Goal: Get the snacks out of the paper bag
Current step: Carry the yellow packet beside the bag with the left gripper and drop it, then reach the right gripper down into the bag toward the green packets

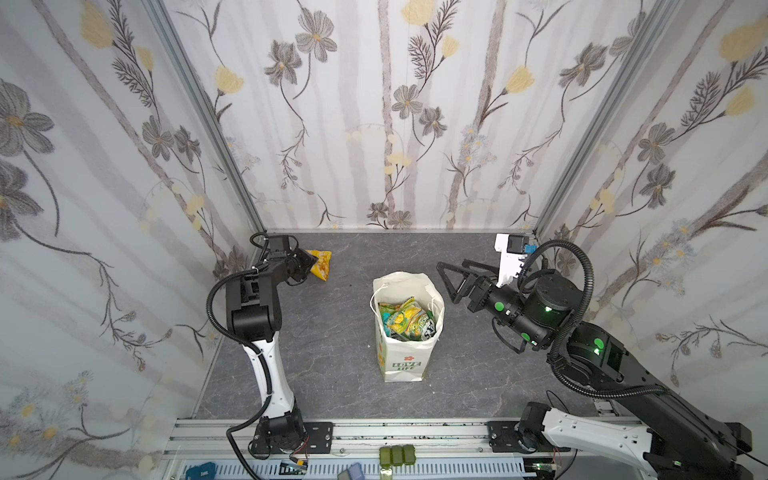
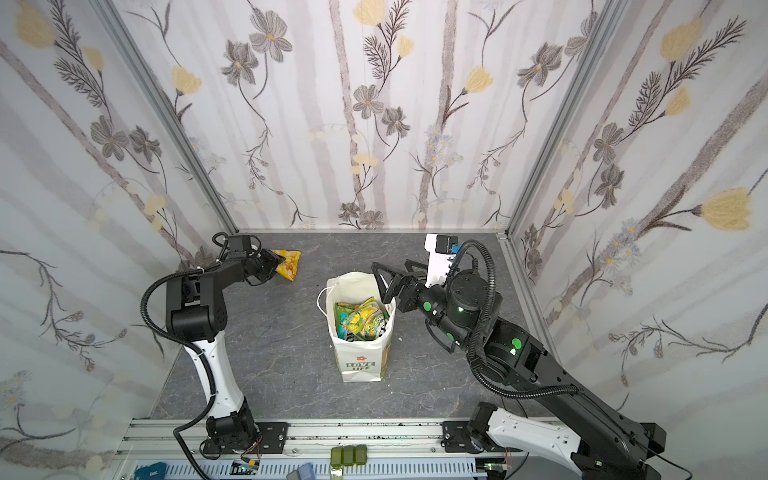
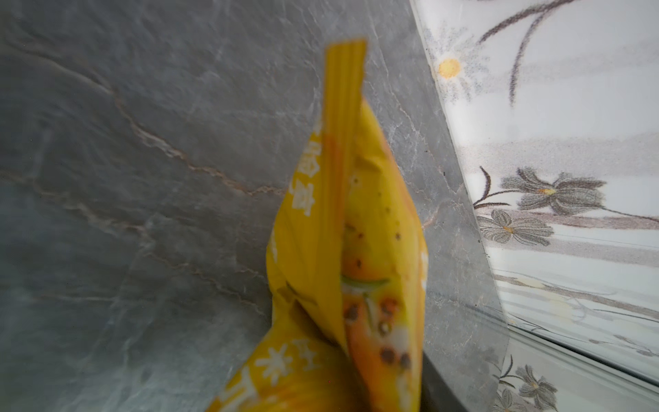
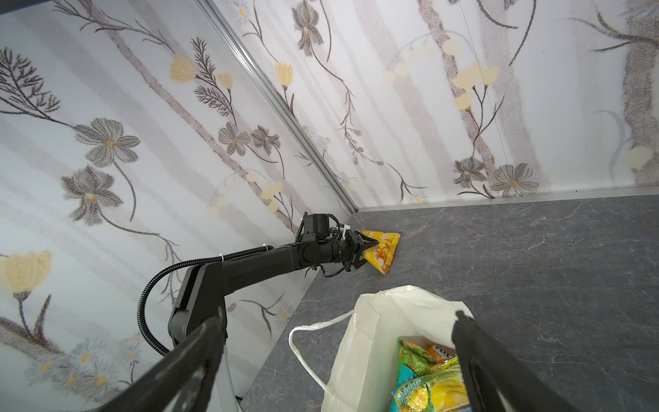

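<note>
When seen from above, left fingers (image 1: 312,262): low at the far left corner of the bench (image 1: 332,365), at the near end of 1 yellow packet (image 1: 322,266).
Left fingers' state: parted some way in the right wrist view, packet's end between them; pressing on it or not, cannot tell.
Yellow packet: out of the bag, resting on the bench close to the back wall, well apart from the bag; crinkled and blurred in the left wrist view.
Paper bag (image 1: 401,368): upright at mid-bench, mouth open, green "LOVE LIFE" print and a small red flower facing front; 1 white string handle (image 1: 371,300) looped over its left rim.
Snacks (image 1: 406,320): several packets, green, teal and yellow, piled inside the bag below the rim; exact count not readable.
Right fingers (image 1: 451,272): spread wide, holding nothing, raised just beyond the bag's far right rim, pointing left.
</note>
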